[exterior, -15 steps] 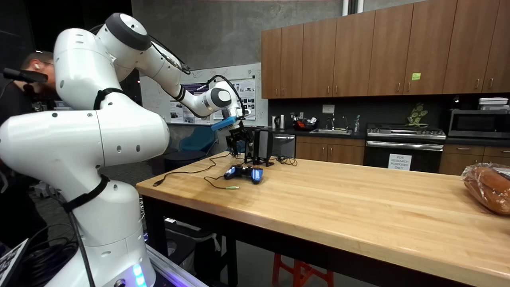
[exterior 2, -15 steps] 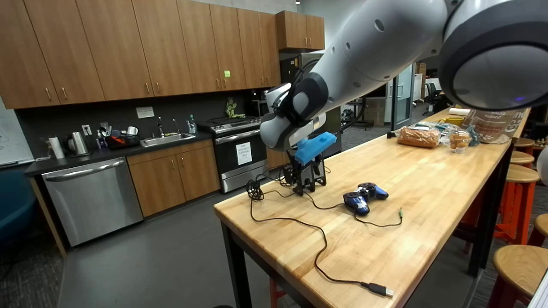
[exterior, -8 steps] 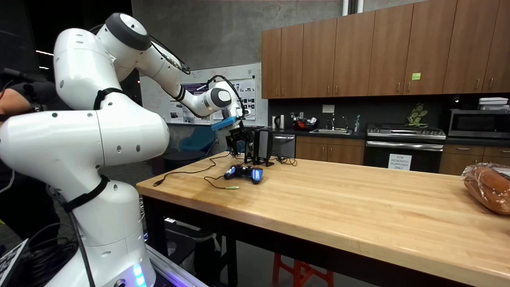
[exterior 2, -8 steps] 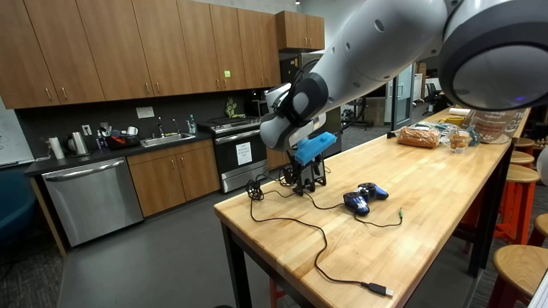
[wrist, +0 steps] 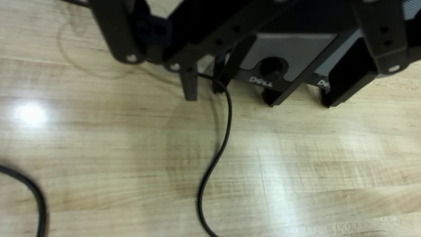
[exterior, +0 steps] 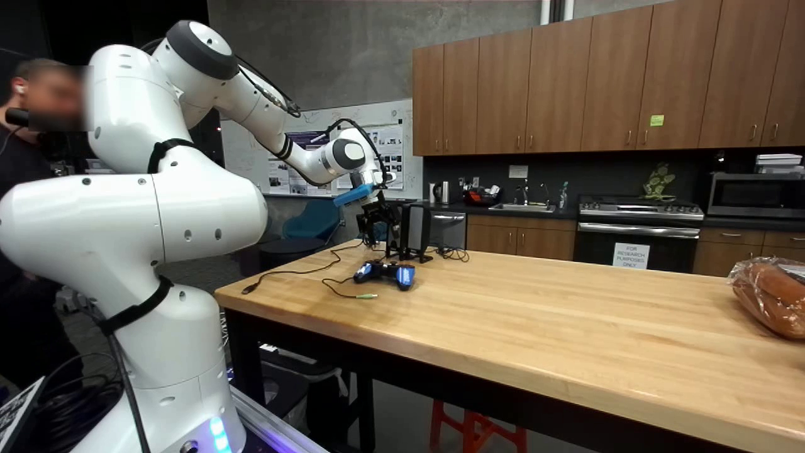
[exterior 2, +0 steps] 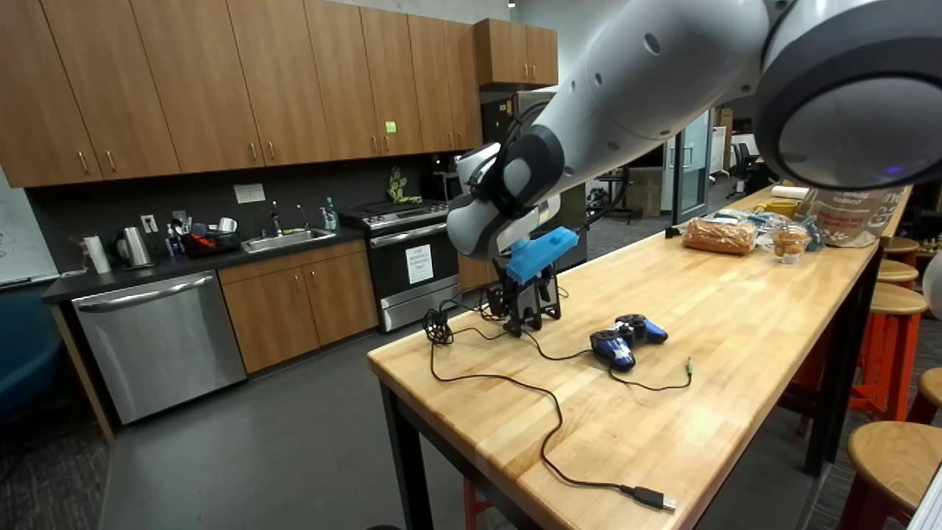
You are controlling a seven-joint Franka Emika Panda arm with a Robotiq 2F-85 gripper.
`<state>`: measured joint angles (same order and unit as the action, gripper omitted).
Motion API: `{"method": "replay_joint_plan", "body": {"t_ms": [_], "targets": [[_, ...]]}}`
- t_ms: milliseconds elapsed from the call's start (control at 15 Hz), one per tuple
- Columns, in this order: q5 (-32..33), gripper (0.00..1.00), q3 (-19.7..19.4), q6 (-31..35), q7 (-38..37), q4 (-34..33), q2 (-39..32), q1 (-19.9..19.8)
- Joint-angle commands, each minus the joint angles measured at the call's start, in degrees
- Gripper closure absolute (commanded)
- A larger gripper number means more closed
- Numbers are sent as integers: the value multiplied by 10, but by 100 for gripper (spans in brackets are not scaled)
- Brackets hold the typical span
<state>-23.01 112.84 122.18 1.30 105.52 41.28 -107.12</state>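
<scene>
Standing apart: jaws | crowding them: Dell speakers [wrist: 302,51], black cable [wrist: 229,112] | near: game controller [exterior 2: 627,333]

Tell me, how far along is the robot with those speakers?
Seemingly early. Done: the gripper is positioned at the Dell speakers. In hand: no grasp, as the jaws stand open and nothing looks held. Left: probably any lifting, since both speakers stand on the table.

The arm [exterior: 195,201] points its spread pincer [wrist: 262,97] down.
</scene>
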Motion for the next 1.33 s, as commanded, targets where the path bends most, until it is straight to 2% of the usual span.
{"method": "replay_joint_plan", "body": {"t_ms": [0, 1267], "targets": [[0, 0, 0, -1, 0, -1, 0, 0], [-1, 0, 0, -8, 0, -1, -3, 1]]}}
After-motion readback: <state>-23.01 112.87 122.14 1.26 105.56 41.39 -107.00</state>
